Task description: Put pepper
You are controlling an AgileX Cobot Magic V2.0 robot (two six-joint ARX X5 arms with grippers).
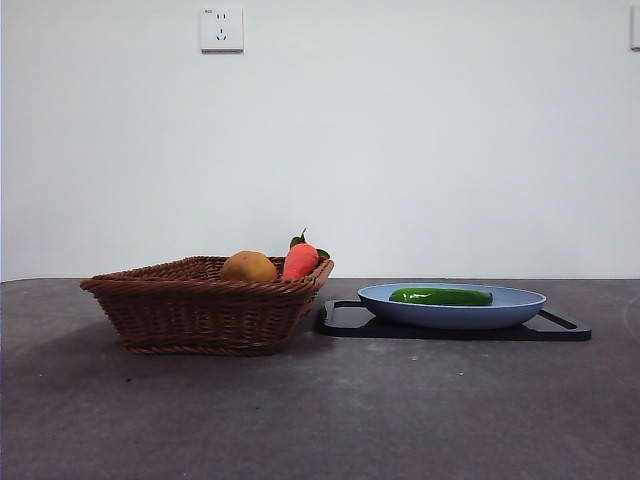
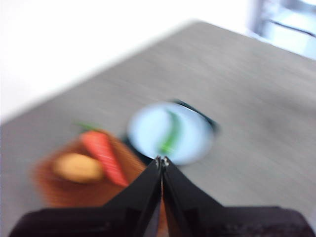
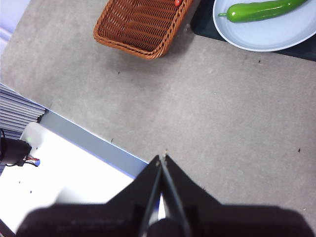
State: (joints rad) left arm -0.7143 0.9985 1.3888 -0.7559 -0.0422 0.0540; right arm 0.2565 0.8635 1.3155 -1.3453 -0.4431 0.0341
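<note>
The glossy dark-green pepper (image 1: pixel 441 296) lies on a pale blue plate (image 1: pixel 520 308) that stands on a black tray (image 1: pixel 345 318), right of centre. It also shows in the right wrist view (image 3: pixel 259 10) and, blurred, in the left wrist view (image 2: pixel 170 133). My left gripper (image 2: pixel 162 160) is shut and empty, high above the table, apart from the plate (image 2: pixel 148 128). My right gripper (image 3: pixel 162 158) is shut and empty, above the table's near edge, far from the plate (image 3: pixel 266 34). Neither arm shows in the front view.
A brown wicker basket (image 1: pixel 200 310) stands left of the tray, holding a round yellow-orange item (image 1: pixel 248 266) and a red-orange pointed item with green leaves (image 1: pixel 300 258). The basket also shows in the right wrist view (image 3: pixel 140 24). A wall socket (image 1: pixel 221 28) is behind.
</note>
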